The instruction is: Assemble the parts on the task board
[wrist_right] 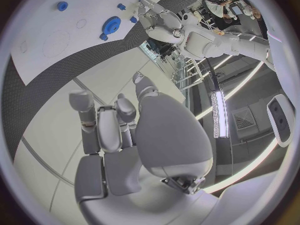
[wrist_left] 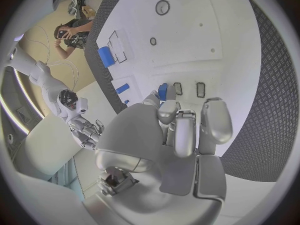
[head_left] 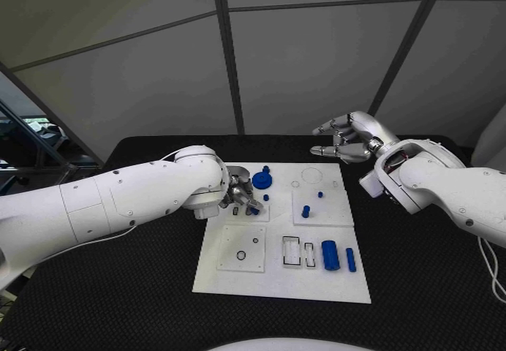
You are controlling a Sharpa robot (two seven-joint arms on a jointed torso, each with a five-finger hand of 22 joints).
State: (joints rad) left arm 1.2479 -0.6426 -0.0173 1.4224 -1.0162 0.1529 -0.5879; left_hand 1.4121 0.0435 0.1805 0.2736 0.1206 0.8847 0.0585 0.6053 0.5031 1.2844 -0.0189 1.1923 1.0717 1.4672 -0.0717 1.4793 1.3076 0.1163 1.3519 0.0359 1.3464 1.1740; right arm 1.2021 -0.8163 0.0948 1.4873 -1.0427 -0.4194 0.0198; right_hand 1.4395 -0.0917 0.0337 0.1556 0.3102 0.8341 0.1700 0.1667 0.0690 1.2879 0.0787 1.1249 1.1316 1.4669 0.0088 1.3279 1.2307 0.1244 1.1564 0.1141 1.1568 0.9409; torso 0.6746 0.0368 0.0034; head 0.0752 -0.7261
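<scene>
My left arm (head_left: 126,197) is a thick white shell, rounded at the joints, dotted with small dark screws, with a thin white cable looping along it. My right arm (head_left: 448,186) is the same white, with a red-lined opening near the wrist. My left hand (wrist_left: 178,135) and right hand (head_left: 348,139) are silver metal with smooth grey finger pads.

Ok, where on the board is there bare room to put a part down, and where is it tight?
The board's near strip, below the large cylinder and slots, is bare. So is the patch by the engraved circle at the far right corner. It is crowded far left, where the left hand sits by the gear. The right hand is off the board.
</scene>
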